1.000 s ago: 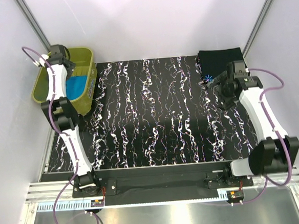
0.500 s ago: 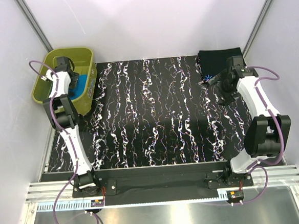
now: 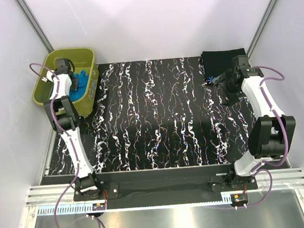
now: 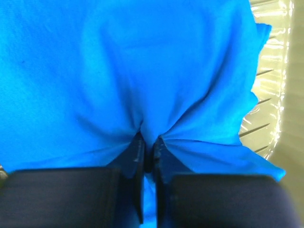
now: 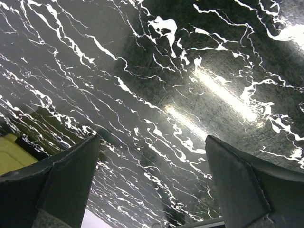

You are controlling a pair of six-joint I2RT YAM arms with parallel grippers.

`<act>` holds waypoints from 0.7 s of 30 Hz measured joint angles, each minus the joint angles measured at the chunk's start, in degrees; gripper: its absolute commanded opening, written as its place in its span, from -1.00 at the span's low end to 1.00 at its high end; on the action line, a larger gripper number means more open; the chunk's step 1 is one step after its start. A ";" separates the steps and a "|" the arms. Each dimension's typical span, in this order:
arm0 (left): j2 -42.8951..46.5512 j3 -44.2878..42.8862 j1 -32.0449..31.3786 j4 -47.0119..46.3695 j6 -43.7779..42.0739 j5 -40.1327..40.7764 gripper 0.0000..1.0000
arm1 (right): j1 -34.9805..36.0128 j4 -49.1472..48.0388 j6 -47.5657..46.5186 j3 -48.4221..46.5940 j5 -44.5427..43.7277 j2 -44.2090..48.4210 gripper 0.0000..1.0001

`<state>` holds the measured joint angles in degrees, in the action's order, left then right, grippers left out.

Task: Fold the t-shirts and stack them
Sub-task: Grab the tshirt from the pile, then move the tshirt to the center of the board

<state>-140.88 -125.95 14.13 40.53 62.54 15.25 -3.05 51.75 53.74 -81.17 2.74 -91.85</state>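
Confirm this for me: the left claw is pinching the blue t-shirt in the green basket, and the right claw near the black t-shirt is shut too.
One thing is off: the right claw is open, not shut; the right wrist view shows it spread wide, holding nothing. The left claw does pinch the blue t-shirt in the green basket.

Table: black marbled top with white veins, spread beneath and ahead of the right gripper; two bright light streaks are reflected in it just beyond the fingertips. Walls: plain pale lilac-white panels, set beyond both grippers, left of the left gripper and right of the right one. Slanted metal posts are seen at both back corners. Ribbed aluminium rail and brushed metal sheet: placed at the near edge, well behind both grippers.
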 measured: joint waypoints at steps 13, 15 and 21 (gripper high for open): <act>14.43 -2.32 -4.09 2.47 -7.85 0.20 -1.00 | -0.02 -6.51 -1.22 0.31 15.54 1.05 0.99; 18.67 -3.50 -5.01 2.36 -8.72 0.17 -1.00 | -0.02 -7.58 -1.20 1.18 19.02 2.32 0.99; 34.47 -1.38 -8.22 1.09 -10.10 -0.68 -1.00 | 0.17 -12.46 -0.96 5.60 29.20 6.51 0.99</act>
<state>-106.41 -127.33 5.91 41.63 52.45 14.57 -2.87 39.29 52.77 -75.57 31.94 -85.34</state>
